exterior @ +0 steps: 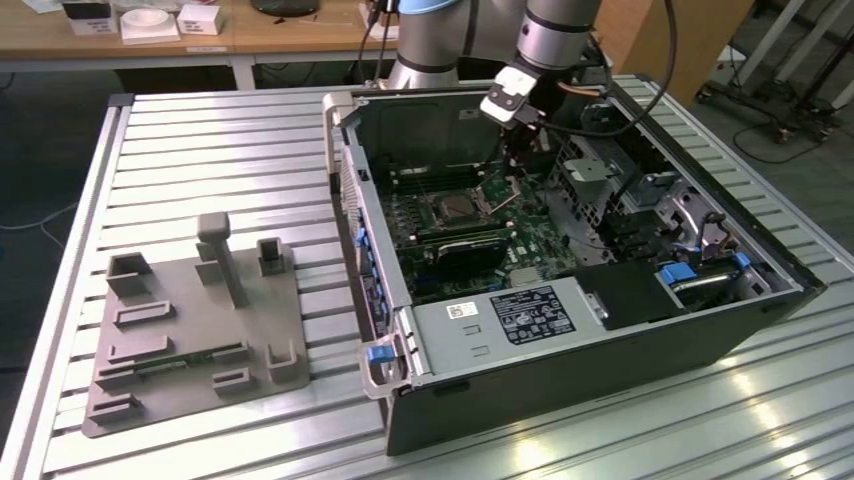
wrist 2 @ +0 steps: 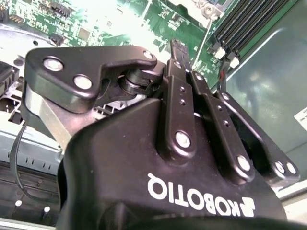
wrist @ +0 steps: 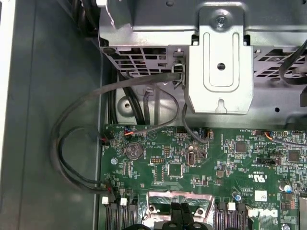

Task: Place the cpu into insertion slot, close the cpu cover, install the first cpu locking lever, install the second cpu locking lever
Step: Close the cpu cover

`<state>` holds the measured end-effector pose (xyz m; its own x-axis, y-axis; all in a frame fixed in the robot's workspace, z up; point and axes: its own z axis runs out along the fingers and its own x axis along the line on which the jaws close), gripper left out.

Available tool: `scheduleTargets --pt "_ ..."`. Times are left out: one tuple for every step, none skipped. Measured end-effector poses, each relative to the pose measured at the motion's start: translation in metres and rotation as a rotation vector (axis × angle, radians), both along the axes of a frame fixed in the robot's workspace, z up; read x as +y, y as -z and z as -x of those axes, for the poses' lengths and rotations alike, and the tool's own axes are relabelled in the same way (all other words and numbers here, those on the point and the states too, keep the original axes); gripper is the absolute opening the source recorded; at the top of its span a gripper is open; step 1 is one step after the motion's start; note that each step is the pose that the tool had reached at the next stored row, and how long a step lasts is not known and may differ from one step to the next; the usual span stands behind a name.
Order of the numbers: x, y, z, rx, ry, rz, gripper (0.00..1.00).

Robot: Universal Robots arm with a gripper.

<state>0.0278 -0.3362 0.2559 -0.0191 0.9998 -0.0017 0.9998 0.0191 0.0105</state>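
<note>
Open computer case [exterior: 574, 400] lying on a slatted metal counter [exterior: 200, 170], with 1 robot arm reaching in from above. Inside, a green motherboard [exterior: 534, 240]. At its middle, the insertion slot [exterior: 454, 208]: a dark square within a silvery rim, flanked by long black memory slots [exterior: 461, 243]. Gripper [exterior: 523, 165] low over the board, just beside the slot, on the exterior view's right of it. In the first wrist view, a silvery plate [wrist: 158, 197] under the gripper's front end, between the memory-slot ends. Either the slot's rim or the cpu cover; impossible to say which. Grey fixture block [exterior: 200, 320] on the counter, well apart from the case.

Progress, as a judgement: work centred at the slot, yet none of the 4 steps confirmable as done. Dark centre possibly a bare socket, possibly the cpu seen through the cover's window; too small to settle. Equally unclear whether either of the 2 locking levers is latched.

State of the jaws: shut. Cut off at the picture's edge in the first wrist view, partly masked by the gripper's own black body in the second wrist view. Nothing recognisable as held.
</note>
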Motion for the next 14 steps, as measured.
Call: scheduleTargets --pt "-0.0001 -0.0001 -0.0003 0.0001 0.0 0.0002 0.1" --pt "0.0 0.0 -0.001 0.0 0.0 0.0 0.1" --pt "-0.0001 0.0 -0.0019 0.0 0.0 0.0 0.1" --pt "0.0 0.0001 -0.0026 0.0 0.0 0.0001 0.1" --pt "0.0 0.0001 -0.003 0.0 0.0 0.0001 0.1" --pt "-0.0001 0.0001 -0.0032 0.0001 0.0 0.0002 0.1" --pt "-0.0001 0.0002 -0.0034 0.0 0.0 0.0002 0.1" --pt "-0.0001 0.0002 -0.0036 0.0 0.0 0.0002 0.1" --pt "-0.0001 0.0002 -0.0039 0.0001 0.0 0.0002 0.1" --pt "-0.0001 0.0002 -0.0042 0.0001 0.0 0.0002 0.1" --pt "0.0 0.0003 -0.0046 0.0 0.0 0.0001 0.1" --pt "0.0 0.0003 -0.005 0.0 0.0 0.0 0.1" --pt "0.0 0.0004 -0.0055 0.0 0.0 0.0 0.1" --pt "0.0 0.0003 -0.0061 0.0 0.0 0.0 0.1"
